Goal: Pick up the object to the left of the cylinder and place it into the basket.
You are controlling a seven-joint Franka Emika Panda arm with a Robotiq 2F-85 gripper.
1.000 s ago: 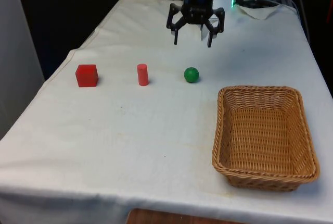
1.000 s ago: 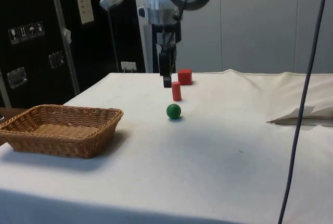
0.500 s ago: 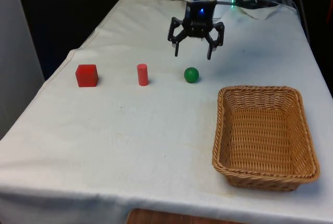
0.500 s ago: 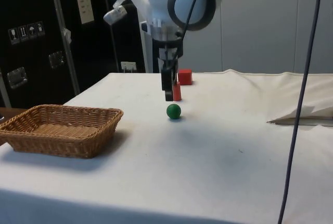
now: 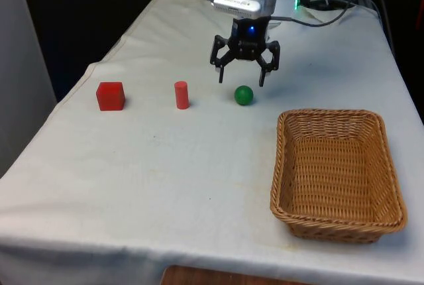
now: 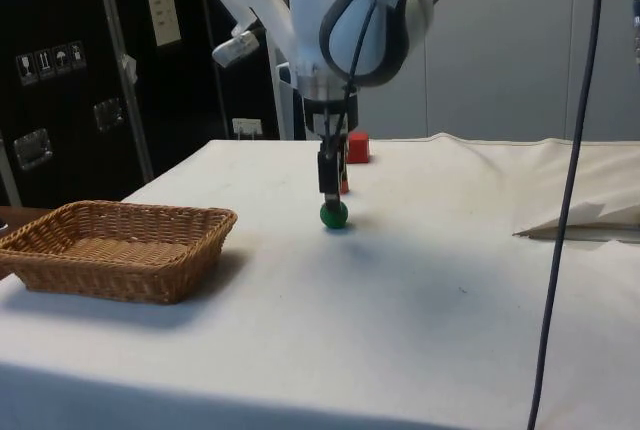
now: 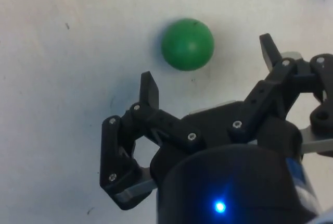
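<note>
Basket (image 5: 338,172): a brown wicker basket, the thing nearest the front camera, toward the front view's right on the tabletop (image 5: 165,185). In the side view (image 6: 110,245) it lies well apart from the other things.
Tabletop: covered by a white cloth, with a few small dark specks on it.
Row of things: farther back, three small things stand in a line across the tabletop, each apart from the next.
Red block (image 5: 110,95): at the front view's left end of the row, the thing to the left of the cylinder as the front camera sees it. It rests on the cloth with nothing touching it.
Red cylinder (image 5: 181,95): upright, in the middle of the row.
Green ball (image 5: 244,95): at the front view's right end of the row, between the cylinder and the basket's far corner; seen also from the side (image 6: 334,214) and from the wrist (image 7: 187,44).
Hand (image 5: 240,77): black, its two fingers spread apart and empty, pointing down just above and slightly behind the ball. In the wrist view (image 7: 208,70) the ball lies just ahead of the fingertips, not between them.
</note>
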